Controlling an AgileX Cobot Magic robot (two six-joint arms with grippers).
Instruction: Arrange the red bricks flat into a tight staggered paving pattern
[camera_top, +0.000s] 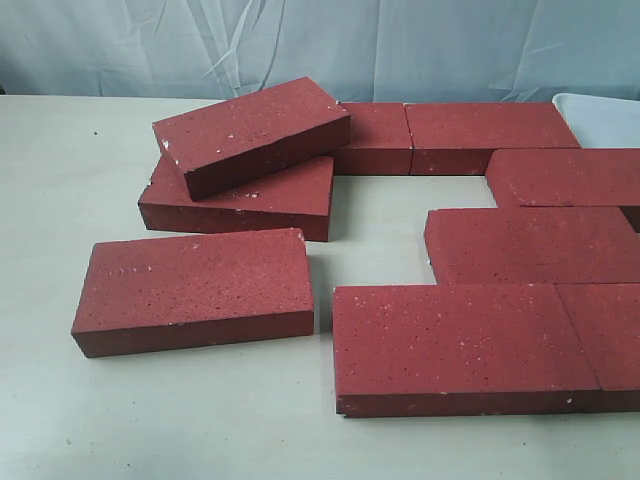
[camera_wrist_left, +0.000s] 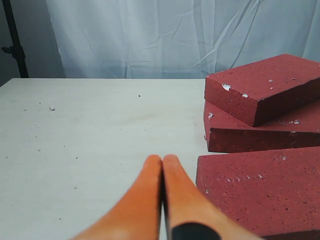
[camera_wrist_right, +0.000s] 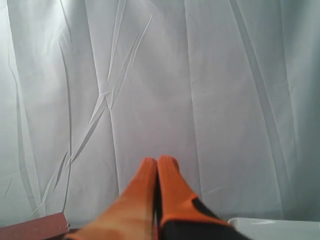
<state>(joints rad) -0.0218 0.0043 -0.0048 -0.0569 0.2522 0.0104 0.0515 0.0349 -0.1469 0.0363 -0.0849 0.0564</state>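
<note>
Bricks (camera_top: 455, 340): dark red, spread over the counter (camera_top: 60, 180), none gripped. Left pincer (camera_wrist_left: 162, 161): closed, empty, near a loose brick (camera_wrist_left: 260, 192). Right pincer (camera_wrist_right: 158, 162): closed, empty, facing a curtain (camera_wrist_right: 200, 75). Stacked pair, top brick (camera_top: 250, 135) tilted: exterior and left wrist views. Flat rows at right: exterior view only.
</note>
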